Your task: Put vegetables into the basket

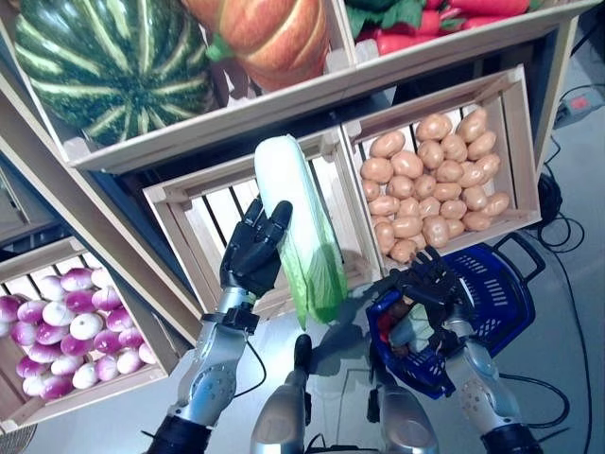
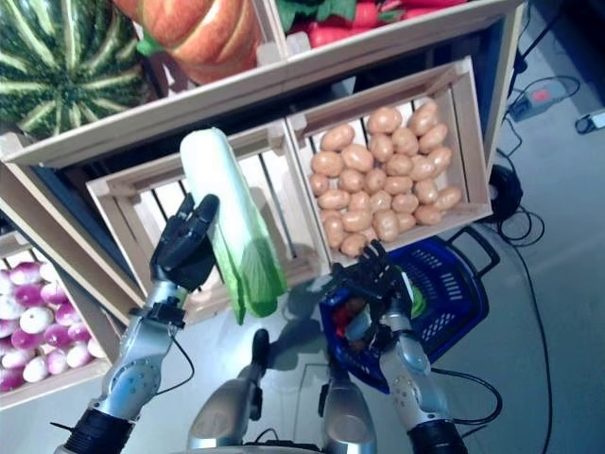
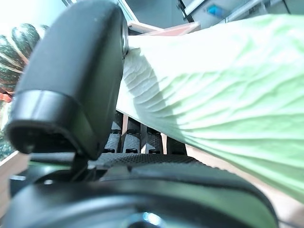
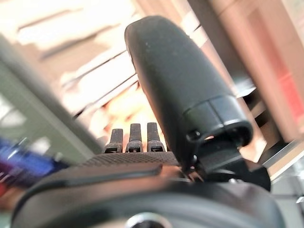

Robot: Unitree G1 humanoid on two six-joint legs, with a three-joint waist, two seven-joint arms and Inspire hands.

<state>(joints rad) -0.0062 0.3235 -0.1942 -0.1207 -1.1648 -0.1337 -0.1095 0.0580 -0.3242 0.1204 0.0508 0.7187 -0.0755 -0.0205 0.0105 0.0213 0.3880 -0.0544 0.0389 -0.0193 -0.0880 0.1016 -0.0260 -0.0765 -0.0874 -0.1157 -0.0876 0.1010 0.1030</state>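
A long pale-green napa cabbage [image 1: 298,218] hangs stem end up in front of an empty wooden crate [image 1: 203,213]. My left hand [image 1: 253,251] is shut on its upper half; in the left wrist view the thumb [image 3: 76,80] presses on the cabbage [image 3: 228,85], with the fingers curled beneath it. The blue plastic basket [image 1: 496,293] sits on the floor at the lower right, with a few vegetables [image 1: 408,329] inside. Over the basket's far rim hovers my right hand [image 1: 433,284], open and holding nothing, fingers [image 4: 135,137] straight.
A crate of potatoes [image 1: 430,175] stands right of the empty crate. The upper shelf holds a striped green squash [image 1: 104,61], an orange pumpkin [image 1: 269,33] and red vegetables [image 1: 425,24]. A crate of purple-white turnips [image 1: 66,326] lies at the lower left.
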